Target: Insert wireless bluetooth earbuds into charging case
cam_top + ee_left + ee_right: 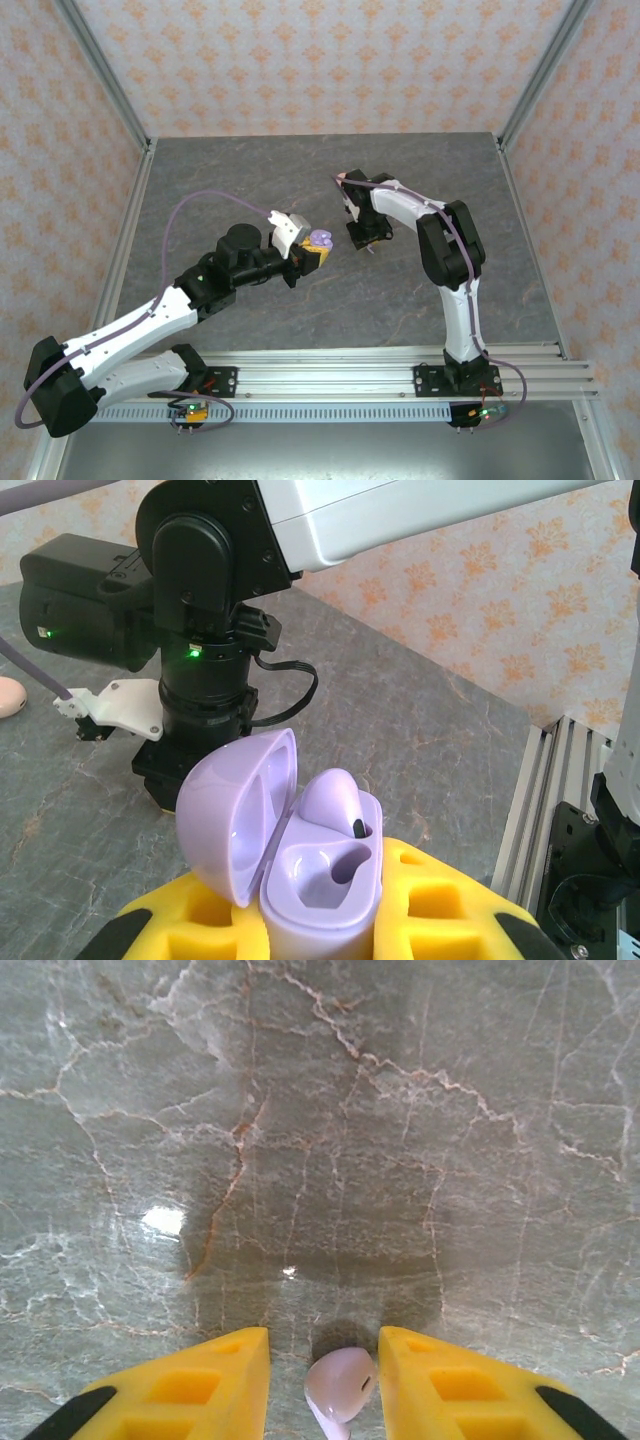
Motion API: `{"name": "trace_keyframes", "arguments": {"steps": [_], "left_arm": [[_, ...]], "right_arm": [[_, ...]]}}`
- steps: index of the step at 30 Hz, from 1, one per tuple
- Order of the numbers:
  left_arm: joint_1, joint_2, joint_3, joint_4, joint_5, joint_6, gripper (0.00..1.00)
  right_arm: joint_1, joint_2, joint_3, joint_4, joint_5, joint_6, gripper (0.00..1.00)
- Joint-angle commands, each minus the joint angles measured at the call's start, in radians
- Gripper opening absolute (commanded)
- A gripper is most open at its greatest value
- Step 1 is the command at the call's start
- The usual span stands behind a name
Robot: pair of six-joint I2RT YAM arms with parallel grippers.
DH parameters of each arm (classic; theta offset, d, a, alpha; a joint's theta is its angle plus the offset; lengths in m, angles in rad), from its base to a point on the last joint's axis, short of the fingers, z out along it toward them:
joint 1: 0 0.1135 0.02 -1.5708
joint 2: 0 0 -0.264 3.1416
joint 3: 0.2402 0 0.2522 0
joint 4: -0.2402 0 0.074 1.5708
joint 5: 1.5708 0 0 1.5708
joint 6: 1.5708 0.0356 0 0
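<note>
My left gripper (316, 252) is shut on the base of a lilac charging case (322, 900), held between its yellow fingers (455, 905). The case's lid (235, 820) stands open to the left. One lilac earbud (335, 795) sits in the far slot, and the near slot (335, 865) is empty. My right gripper (323, 1360) is down at the table, open, its yellow fingers (200, 1385) on either side of a second lilac earbud (340, 1385) lying on the marble. There is a gap on the earbud's left, while the right finger is very close to it.
The right arm's black wrist (200, 630) stands just beyond the case. A small salmon-pink object (8, 695) lies at the far left, cut off by the frame. Aluminium rails (400, 375) run along the near edge, and patterned walls enclose the grey marble table (250, 170).
</note>
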Motion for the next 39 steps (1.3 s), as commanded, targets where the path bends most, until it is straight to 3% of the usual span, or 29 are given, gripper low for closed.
{"name": "trace_keyframes", "arguments": {"steps": [1,39], "left_arm": [[-0.006,-0.015,-0.002,-0.004,-0.022,-0.009,0.0],[-0.006,-0.029,-0.002,-0.013,-0.026,-0.01,0.0]], "right_arm": [[-0.002,0.028,-0.009,-0.038,0.064,0.021,0.35],[-0.042,-0.021,-0.02,-0.076,-0.001,-0.006,0.33]]}}
